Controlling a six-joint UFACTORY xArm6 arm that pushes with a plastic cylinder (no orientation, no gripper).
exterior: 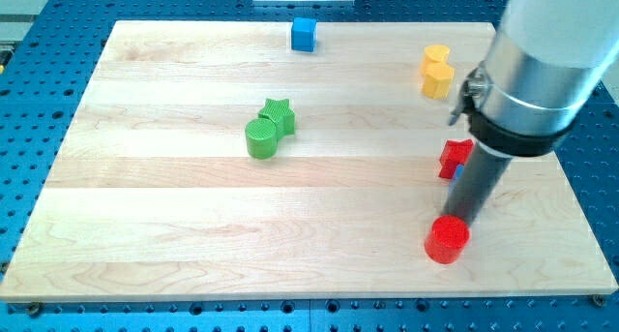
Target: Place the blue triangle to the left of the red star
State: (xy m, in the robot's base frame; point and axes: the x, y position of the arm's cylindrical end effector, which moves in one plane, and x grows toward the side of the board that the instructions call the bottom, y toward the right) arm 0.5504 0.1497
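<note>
The red star (454,157) lies at the view's right and is partly covered by my rod. A small sliver of blue (451,175) shows just below the star against the rod's left side. It may be the blue triangle, but its shape is mostly hidden. My tip (459,219) is just below the star and the blue sliver, at the top edge of a red cylinder (447,240). I cannot tell whether it touches the cylinder.
A blue cube (304,34) sits near the board's top edge. A yellow heart (437,70) is at the upper right. A green star (278,115) and a green cylinder (260,138) touch each other left of centre. The arm's large body (542,71) covers the upper right.
</note>
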